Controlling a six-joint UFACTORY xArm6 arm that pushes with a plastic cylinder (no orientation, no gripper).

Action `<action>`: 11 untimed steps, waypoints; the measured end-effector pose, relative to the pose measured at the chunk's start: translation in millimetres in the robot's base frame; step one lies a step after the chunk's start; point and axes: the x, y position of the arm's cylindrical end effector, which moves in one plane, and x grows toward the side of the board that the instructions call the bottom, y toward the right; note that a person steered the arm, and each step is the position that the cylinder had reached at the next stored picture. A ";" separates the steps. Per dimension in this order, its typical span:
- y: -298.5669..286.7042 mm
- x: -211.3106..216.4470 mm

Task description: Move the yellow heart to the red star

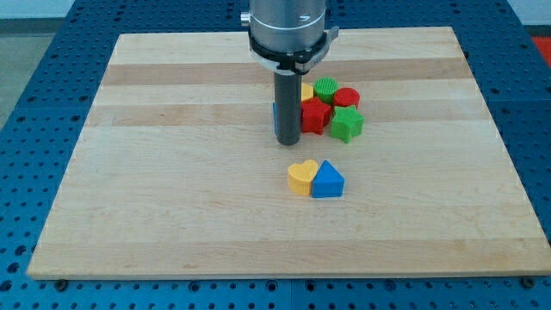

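You have the wooden worktop (172,198) lying square to the view, with the arm's grey housing (288,30) coming in at the middle of the top edge. There is no claw on this arm, so nothing is open, shut or held; it ends in a dark rod (287,108) that stands upright. My tip (287,140) sits on the wood a little above the worktop's centre, touching no block that you can make out.

The yellow heart (301,177) lies just below the centre of the worktop, below my tip and slightly toward the view's right, with bare wood between them. It touches a blue block (328,180) with a peaked top, which sits against its right side.

The red star (315,115) is in a tight cluster above the heart, nearer the top edge, just beside the rod on the view's right. Pressed around it you can see a green star-like block (346,125) to its right, a red round block (346,97) above that one, a green round block (326,88) at the cluster's top, and a yellow block (306,92) partly hidden behind the rod. A sliver of another blue block (275,112) shows at the rod's left edge; its shape cannot be told.

The heart and the red star are apart.
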 end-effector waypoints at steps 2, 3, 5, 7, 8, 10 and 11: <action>0.0 -5.6; -1.6 12.3; -53.1 16.3; -53.6 3.7; -51.3 18.8; -51.3 69.7; -31.8 100.8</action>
